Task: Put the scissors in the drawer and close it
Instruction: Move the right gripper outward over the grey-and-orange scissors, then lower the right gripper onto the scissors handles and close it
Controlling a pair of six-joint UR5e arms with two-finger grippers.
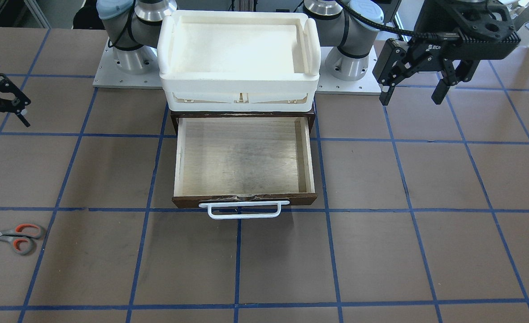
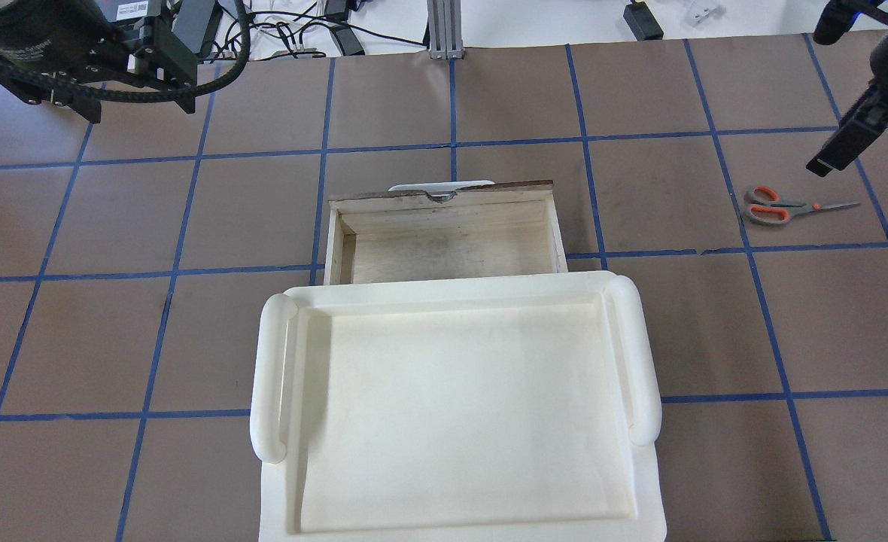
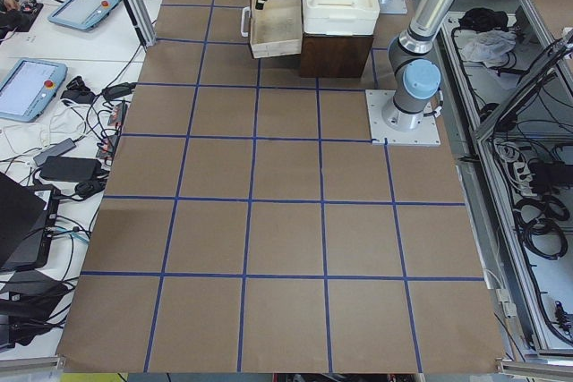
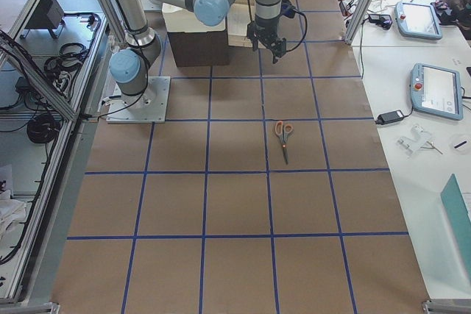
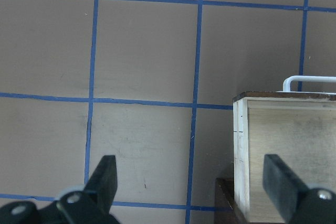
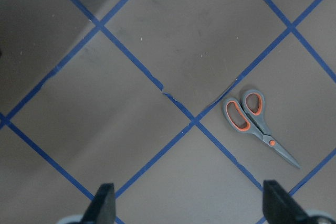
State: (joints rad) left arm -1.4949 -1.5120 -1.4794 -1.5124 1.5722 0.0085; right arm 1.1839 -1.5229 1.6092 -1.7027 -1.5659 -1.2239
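Observation:
The scissors point(image 1: 13, 237) lie flat on the brown table, far out on my right side; they also show in the overhead view point(image 2: 779, 205) and in the right wrist view point(image 6: 252, 116). The drawer point(image 1: 244, 157) is pulled open and empty, its white handle point(image 1: 244, 208) facing away from me. My right gripper point(image 6: 189, 203) is open and empty. It hangs above the table close to the scissors without touching them point(image 2: 835, 150). My left gripper point(image 1: 414, 92) is open and empty, raised beside the drawer's left side point(image 5: 191, 182).
A white plastic bin point(image 1: 237, 15) sits on top of the dark cabinet that houses the drawer. Both arm bases stand just behind it. Blue tape lines grid the brown table. Tablets and cables lie on the side benches point(image 4: 434, 90).

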